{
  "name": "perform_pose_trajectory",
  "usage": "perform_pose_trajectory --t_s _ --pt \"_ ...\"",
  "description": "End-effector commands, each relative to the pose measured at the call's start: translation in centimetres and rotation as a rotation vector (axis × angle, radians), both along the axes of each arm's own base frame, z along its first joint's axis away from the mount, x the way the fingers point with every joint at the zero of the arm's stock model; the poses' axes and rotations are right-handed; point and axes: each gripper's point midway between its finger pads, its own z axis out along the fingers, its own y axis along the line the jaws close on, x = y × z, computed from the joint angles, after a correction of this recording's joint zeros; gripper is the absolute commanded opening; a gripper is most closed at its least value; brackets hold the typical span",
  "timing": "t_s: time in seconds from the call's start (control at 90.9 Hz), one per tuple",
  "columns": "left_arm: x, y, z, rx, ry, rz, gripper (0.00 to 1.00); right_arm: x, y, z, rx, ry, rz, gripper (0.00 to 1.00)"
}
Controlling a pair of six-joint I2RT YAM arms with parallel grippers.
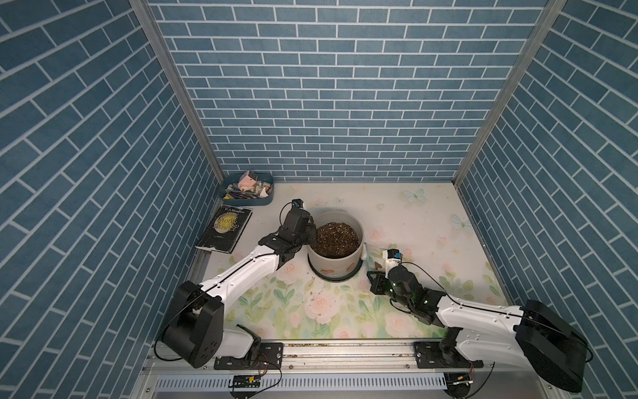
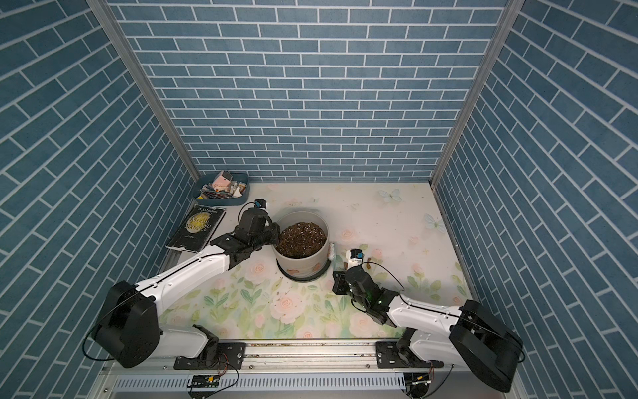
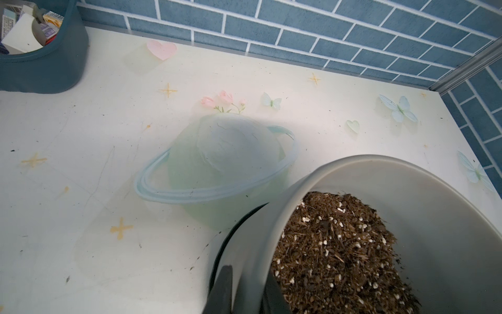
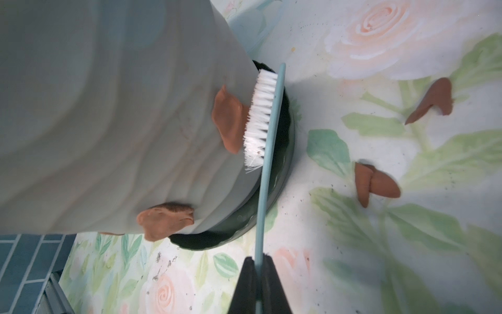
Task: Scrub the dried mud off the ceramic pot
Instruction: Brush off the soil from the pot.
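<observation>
The pot (image 1: 333, 263) stands mid-worktop (image 1: 414, 221) on a black saucer (image 1: 336, 277), with speckled soil (image 1: 336, 238) below its rim. The left tool (image 3: 248, 271) pinches that rim, one finger inside and one outside. The right tool (image 4: 258, 258), clamped on a brush (image 4: 267, 130), presses its bristles against mud (image 4: 228, 119) low on the wall. A corner tray (image 1: 247, 201) holds small boxes and sticks.

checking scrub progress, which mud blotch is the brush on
The blotch against the white bristles; another sticks by the saucer, two flakes lie on the table.
</observation>
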Motion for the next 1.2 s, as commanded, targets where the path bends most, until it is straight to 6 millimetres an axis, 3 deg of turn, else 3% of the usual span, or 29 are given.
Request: perform_pose_trajectory --t_s 0.0,0.341,0.737,0.957,1.067,1.133,1.188 --pt "-0.5 -0.6 0.1 -0.055 0.011 -0.014 0.0 -0.5 1.2 2.7 0.115 -0.042 0.039 0.0" --pt "-0.7 -0.3 -0.2 -0.047 0.015 -0.007 0.0 -0.5 0.4 3.8 0.122 -0.063 0.012 0.0" --pt "-0.9 -0.1 -0.2 -0.042 0.015 0.0 0.0 0.0 -2.6 4.4 0.06 -0.077 -0.071 0.0" --pt "-0.9 0.1 -0.1 -0.039 0.014 0.004 0.0 0.1 -5.5 4.4 -0.045 -0.072 -0.144 0.0" --pt "-0.9 0.1 -0.2 -0.038 0.016 0.006 0.0 0.3 -7.4 2.5 -0.179 -0.029 -0.185 0.0" --pt "-0.9 0.1 0.0 -0.04 0.012 0.008 0.0 0.5 -10.9 -0.8 -0.409 0.1 -0.26 0.0" --pt "-0.9 0.2 0.0 -0.039 0.012 0.01 0.0 0.8 -12.8 -0.6 -0.565 0.103 -0.318 0.0"
